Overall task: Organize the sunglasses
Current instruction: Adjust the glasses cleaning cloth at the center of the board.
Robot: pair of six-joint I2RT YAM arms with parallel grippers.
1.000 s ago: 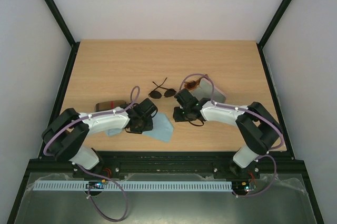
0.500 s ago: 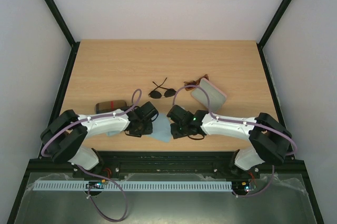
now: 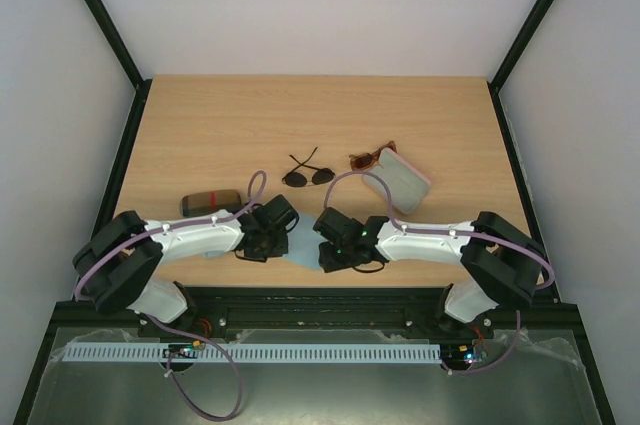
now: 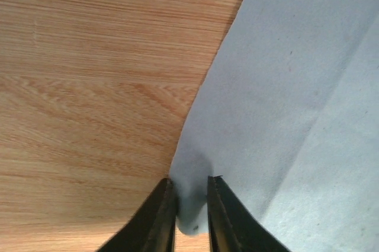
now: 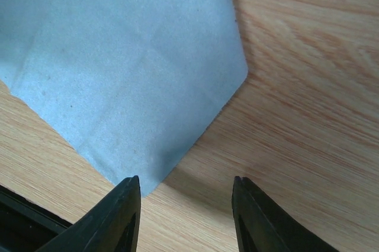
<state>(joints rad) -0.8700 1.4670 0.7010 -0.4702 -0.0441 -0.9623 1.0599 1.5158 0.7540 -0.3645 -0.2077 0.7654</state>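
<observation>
right claw (image 5: 185, 184) has swung from the pink case (image 3: 398, 181) to the blue cloth (image 5: 130, 56) by the desk's (image 3: 250, 115) near edge, released. left claw (image 4: 190, 181) is closing on that cloth. aviator sunglasses (image 3: 308, 176) and brown sunglasses (image 3: 367, 158) lie mid-desk, outside that case.

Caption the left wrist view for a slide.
Left gripper closing on the edge of a light blue cloth on the wooden table.

The right claw (image 5: 185, 185) has swung away from the pink case (image 3: 398, 181) and reddish-brown sunglasses (image 3: 368, 158), which now show unobstructed. It now hangs with jaws apart over a corner of the blue cloth (image 5: 136, 68). The left claw (image 4: 189, 187) has narrowed, closing on the cloth's edge.
</observation>
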